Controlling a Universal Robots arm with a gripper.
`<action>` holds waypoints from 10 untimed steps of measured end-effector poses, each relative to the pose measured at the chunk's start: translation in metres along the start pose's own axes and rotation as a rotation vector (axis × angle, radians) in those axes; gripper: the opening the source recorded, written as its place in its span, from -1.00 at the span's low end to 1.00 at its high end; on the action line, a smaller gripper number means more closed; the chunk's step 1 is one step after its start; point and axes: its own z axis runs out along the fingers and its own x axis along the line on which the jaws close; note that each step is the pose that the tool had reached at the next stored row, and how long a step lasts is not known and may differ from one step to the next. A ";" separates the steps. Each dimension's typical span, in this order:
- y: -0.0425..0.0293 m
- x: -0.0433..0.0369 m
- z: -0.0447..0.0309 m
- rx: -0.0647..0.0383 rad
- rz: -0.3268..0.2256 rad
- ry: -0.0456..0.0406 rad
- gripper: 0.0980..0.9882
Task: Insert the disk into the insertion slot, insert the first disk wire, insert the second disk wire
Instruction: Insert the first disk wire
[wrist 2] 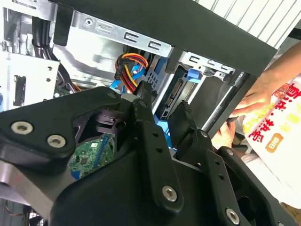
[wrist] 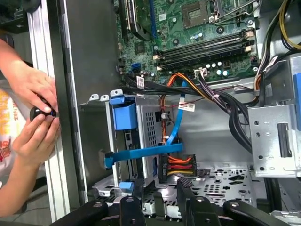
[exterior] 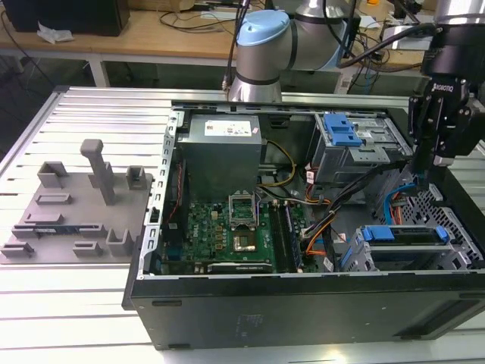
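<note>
At the exterior view's right, over the open computer case (exterior: 303,307), my claw (exterior: 436,161) hangs near the disk (exterior: 402,235), which sits in the insertion slot (exterior: 355,256). In the second wrist view my fingers (wrist 2: 143,110) stand spread, pinching nothing. In the first wrist view a blue cable (wrist: 146,152) crosses the slot's face, and a person's hands (wrist: 34,134) are at the case edge.

Black sheet-metal computer case (exterior: 303,307): matt, smooth; perforated grey sheet-metal drive cage (wrist: 149,123): dull bare metal; bright blue plastic disk carrier (wrist: 124,113): smooth, slight sheen; green circuit board (exterior: 220,227): glossy; silver ribbed metal table (exterior: 76,318): satin; grey fixture plate (exterior: 76,211): matt plastic; black gripper (wrist: 162,184): matt.
</note>
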 end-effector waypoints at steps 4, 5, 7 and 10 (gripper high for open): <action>0.0024 -0.0021 0.0052 -0.011 0.025 0.0077 -0.29; 0.0027 -0.0025 0.0060 -0.012 0.029 0.0090 -0.29; 0.0041 -0.0031 0.0076 -0.014 0.033 0.0109 -0.29; 0.0066 -0.0039 0.0100 -0.013 0.032 0.0123 -0.29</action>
